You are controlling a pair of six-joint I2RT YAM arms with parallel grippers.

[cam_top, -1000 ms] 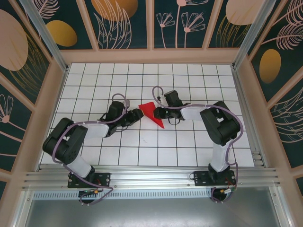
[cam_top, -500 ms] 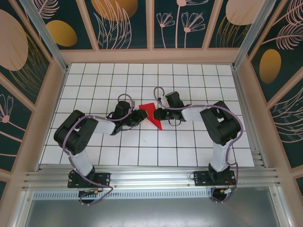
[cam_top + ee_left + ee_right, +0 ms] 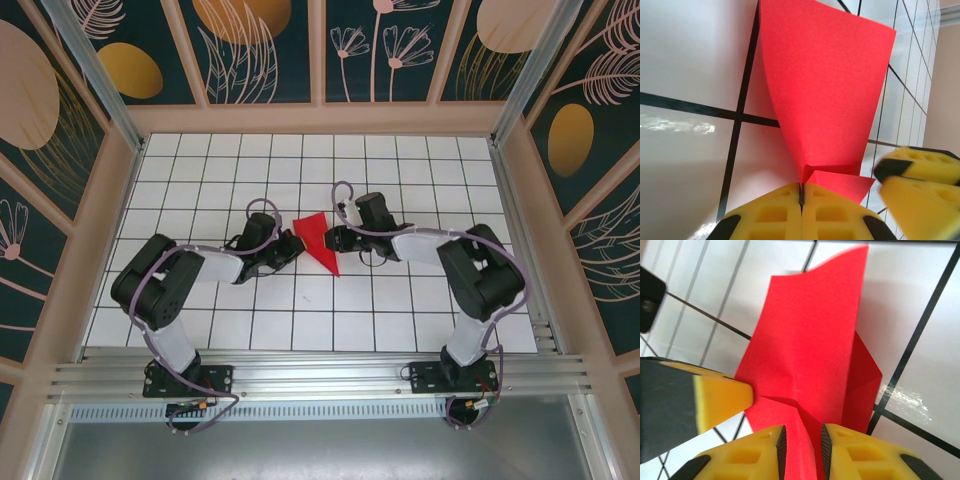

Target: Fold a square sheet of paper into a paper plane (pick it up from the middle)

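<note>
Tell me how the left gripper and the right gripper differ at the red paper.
The left gripper has its jaws pressed together, pinching an edge of the red paper; the right gripper has its jaws apart with a raised fold between them. The left gripper meets the paper from the left, the right gripper from the opposite side. Both have yellow fingers.

We see a table (image 3: 300, 318) topped with white square tiles set off by thin dark lines, with a metal rail (image 3: 320, 375) along its near edge. A folded red paper (image 3: 316, 238) sits near the middle of the table, a little toward the far edge. Its broad end faces away and its narrow tip points toward the near edge. We cannot tell how much of it touches the tiles.
</note>
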